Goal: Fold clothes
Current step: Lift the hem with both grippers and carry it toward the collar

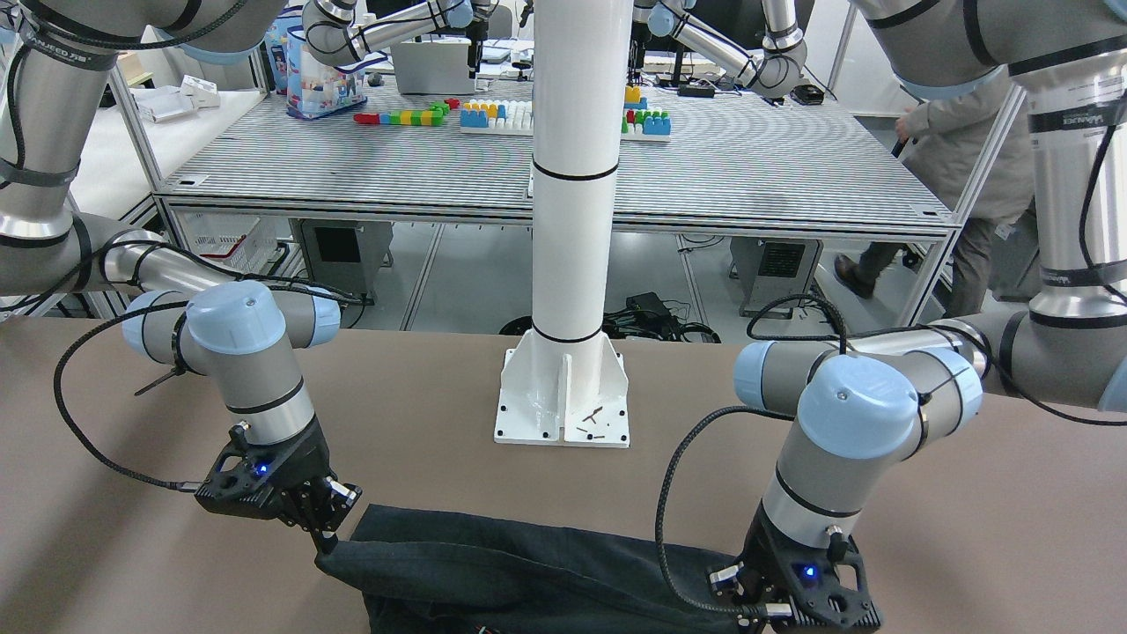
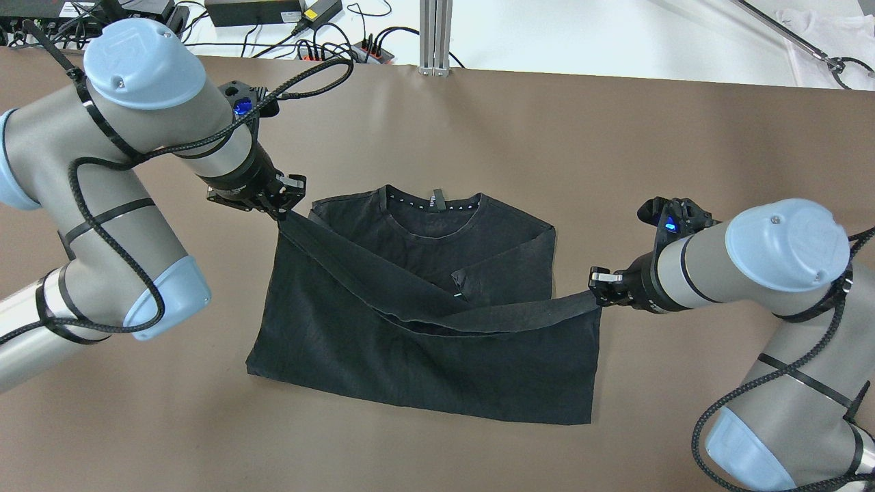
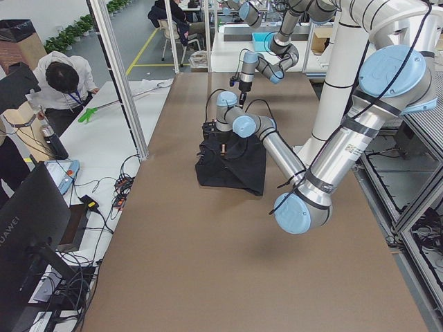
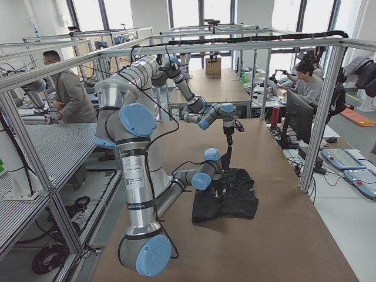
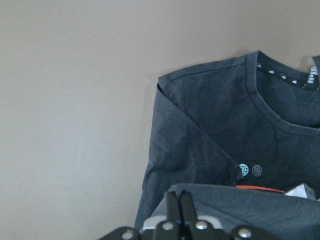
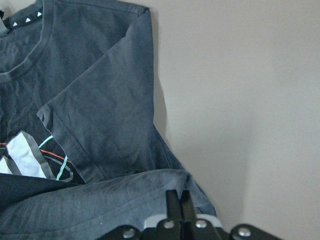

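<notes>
The clothes are one black T-shirt point(image 2: 424, 342) lying flat on the brown table point(image 2: 137, 424), collar at the far side and sleeves folded in. My left gripper point(image 2: 284, 205) is shut on one corner of its hem at the far left. My right gripper point(image 2: 598, 292) is shut on the other hem corner at the right. The hem hangs as a raised band between them across the shirt's middle. In the left wrist view the shut fingers point(image 5: 178, 200) pinch the hem above the shirt point(image 5: 215, 125). The right wrist view shows the same for the right fingers point(image 6: 178, 197).
The white pillar point(image 1: 572, 176) with its base plate point(image 1: 563, 405) stands on the table on the robot's side of the shirt. Cables and power bricks point(image 2: 273, 14) lie beyond the table's far edge. A person in a grey coat point(image 1: 960, 141) stands behind the robot.
</notes>
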`<state>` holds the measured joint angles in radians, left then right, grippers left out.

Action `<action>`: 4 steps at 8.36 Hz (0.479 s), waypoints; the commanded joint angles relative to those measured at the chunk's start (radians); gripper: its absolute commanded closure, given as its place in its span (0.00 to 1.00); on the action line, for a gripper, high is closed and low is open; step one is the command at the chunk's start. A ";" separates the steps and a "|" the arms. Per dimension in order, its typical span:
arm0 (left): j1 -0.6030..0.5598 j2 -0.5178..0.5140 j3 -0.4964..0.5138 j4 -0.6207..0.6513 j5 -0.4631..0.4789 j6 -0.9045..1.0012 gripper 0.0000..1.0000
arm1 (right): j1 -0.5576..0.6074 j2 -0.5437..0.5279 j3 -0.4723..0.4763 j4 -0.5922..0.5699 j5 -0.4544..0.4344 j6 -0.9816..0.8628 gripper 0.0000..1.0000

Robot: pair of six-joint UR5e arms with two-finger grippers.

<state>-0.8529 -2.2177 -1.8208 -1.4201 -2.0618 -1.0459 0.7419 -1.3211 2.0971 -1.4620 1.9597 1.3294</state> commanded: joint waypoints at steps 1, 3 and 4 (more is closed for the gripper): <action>-0.028 -0.007 0.136 -0.077 0.017 0.044 1.00 | 0.025 0.060 -0.069 -0.047 -0.031 -0.022 1.00; -0.025 -0.022 0.297 -0.230 0.065 0.046 1.00 | 0.024 0.105 -0.196 -0.038 -0.071 -0.056 1.00; -0.020 -0.026 0.370 -0.296 0.074 0.046 1.00 | 0.025 0.112 -0.225 -0.038 -0.084 -0.073 1.00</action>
<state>-0.8770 -2.2327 -1.5973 -1.5850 -2.0122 -1.0037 0.7653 -1.2342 1.9540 -1.5023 1.9043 1.2884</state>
